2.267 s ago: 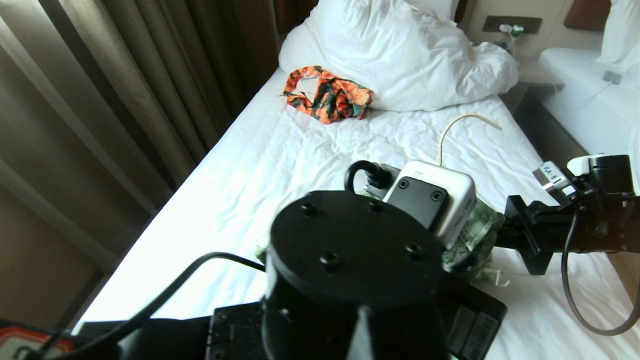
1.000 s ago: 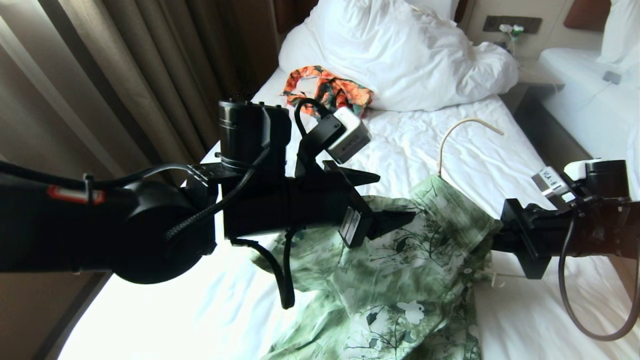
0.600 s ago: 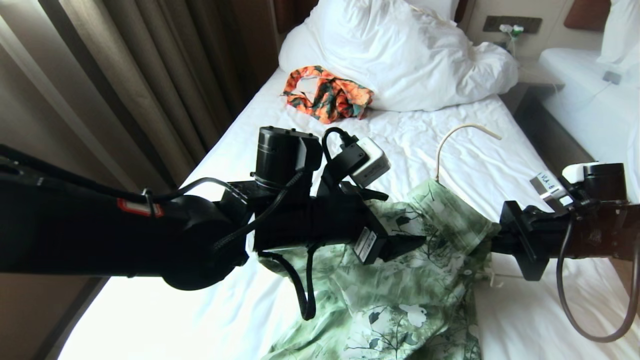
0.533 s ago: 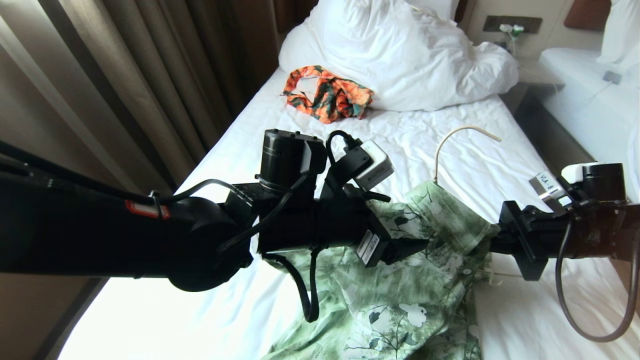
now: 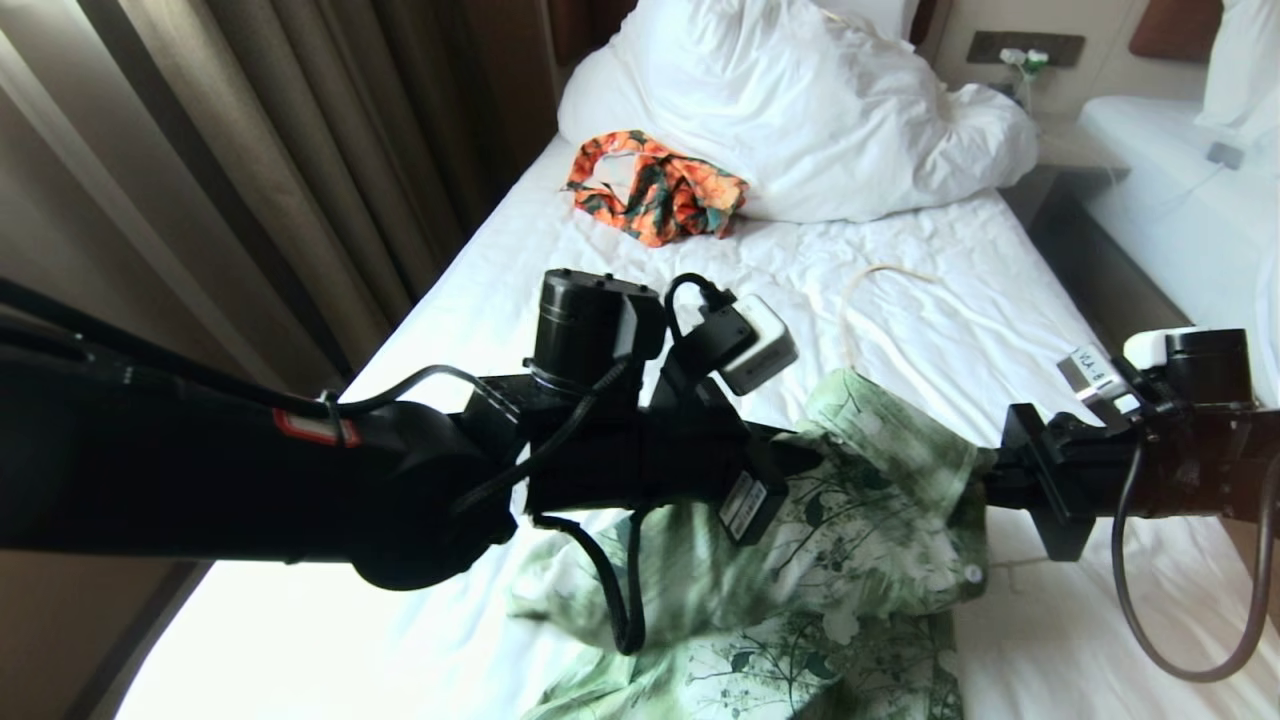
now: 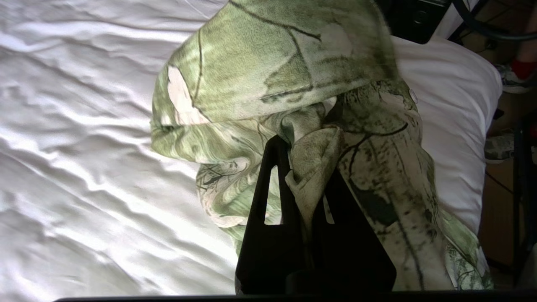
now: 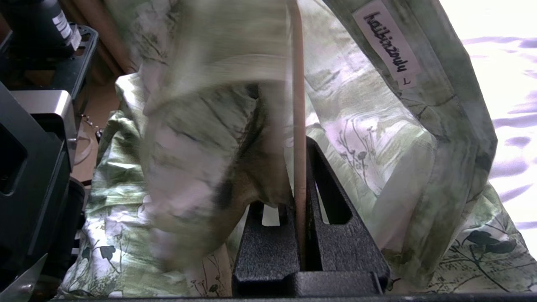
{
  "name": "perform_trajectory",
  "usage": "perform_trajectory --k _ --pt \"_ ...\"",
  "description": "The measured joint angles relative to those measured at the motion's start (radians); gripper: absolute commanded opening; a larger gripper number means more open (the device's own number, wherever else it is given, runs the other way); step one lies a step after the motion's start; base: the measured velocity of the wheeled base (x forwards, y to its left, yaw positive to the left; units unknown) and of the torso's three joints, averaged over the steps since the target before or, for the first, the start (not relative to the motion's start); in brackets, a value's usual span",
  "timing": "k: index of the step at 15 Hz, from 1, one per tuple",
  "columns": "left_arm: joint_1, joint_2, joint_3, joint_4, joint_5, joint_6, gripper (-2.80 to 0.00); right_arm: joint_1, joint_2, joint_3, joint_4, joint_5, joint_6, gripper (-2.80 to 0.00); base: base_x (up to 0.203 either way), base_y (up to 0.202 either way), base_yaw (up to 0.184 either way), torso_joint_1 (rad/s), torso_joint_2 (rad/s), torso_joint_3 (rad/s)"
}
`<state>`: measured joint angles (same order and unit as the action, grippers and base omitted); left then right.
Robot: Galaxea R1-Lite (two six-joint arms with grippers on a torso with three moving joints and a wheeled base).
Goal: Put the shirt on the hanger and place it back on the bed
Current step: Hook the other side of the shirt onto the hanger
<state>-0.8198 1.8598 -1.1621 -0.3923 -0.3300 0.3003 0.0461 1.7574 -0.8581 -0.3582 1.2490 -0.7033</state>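
While the bed (image 5: 560, 290) fills most of your head view, with its bunched white duvet (image 5: 800, 110) far beyond both tools, the work sits at the near end. There the shirt (image 5: 850, 530) is gathered into a raised mound between the two tools, its lower part trailing toward you off the bottom of the view, so its long axis runs roughly from the duvet end down toward you. An orange patterned garment (image 5: 655, 190) lies well beyond the left tool, against the duvet.

Your left tool (image 6: 304, 167) comes in from the left and is closed on a fold of the shirt's fabric. The head view shows those fingertips at the cloth; only the left wrist view shows the cloth pinched between the jaws and the mound rising just past them.

Your right tool (image 7: 300, 201) reaches in from the right, its tip buried in the shirt's edge. It is clamped on the hanger (image 7: 298, 105), a thin cream rod running straight out from between the jaws under the cloth. The right wrist view alone shows this, along with the neck label (image 7: 388, 42) beside the rod. In the head view you get only the hanger's hook (image 5: 870, 290), a pale curve rising out of the shirt's far end and pointing toward the duvet.
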Motion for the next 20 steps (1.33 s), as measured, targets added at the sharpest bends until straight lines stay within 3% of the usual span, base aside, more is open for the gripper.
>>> perform_trajectory --k 3,4,10,12,15,20 --pt "-0.002 -0.007 -0.001 -0.002 0.015 0.000 -2.80 0.002 -0.002 0.000 -0.001 0.002 0.000 -2.80 0.000 0.000 0.000 0.000 0.00 0.000" --pt "-0.003 -0.009 -0.001 -0.002 0.015 0.000 -2.80 0.002 -0.003 0.004 -0.003 0.002 -0.001 0.00 0.000 0.000 0.000 0.000 0.00 0.000" --pt "-0.005 -0.040 0.013 -0.003 0.017 -0.004 -2.80 0.002 -0.025 0.053 -0.070 0.000 0.013 0.00 0.000 0.000 0.000 0.000 0.00 0.000" --pt "-0.010 -0.064 0.034 -0.003 0.014 -0.013 -2.80 0.002 -0.059 0.065 -0.069 -0.003 0.095 0.00 0.000 0.000 0.000 0.000 0.00 0.000" --pt "-0.038 -0.109 0.081 -0.004 0.017 -0.054 -2.80 0.000 -0.131 0.066 -0.072 -0.020 0.288 0.00 0.000 0.000 0.000 0.000 0.00 0.000" --pt "-0.087 -0.211 0.195 -0.005 0.052 -0.124 -2.80 -0.001 -0.259 0.048 -0.061 -0.315 0.519 0.00 0.000 0.000 0.000 0.000 0.00 0.000"
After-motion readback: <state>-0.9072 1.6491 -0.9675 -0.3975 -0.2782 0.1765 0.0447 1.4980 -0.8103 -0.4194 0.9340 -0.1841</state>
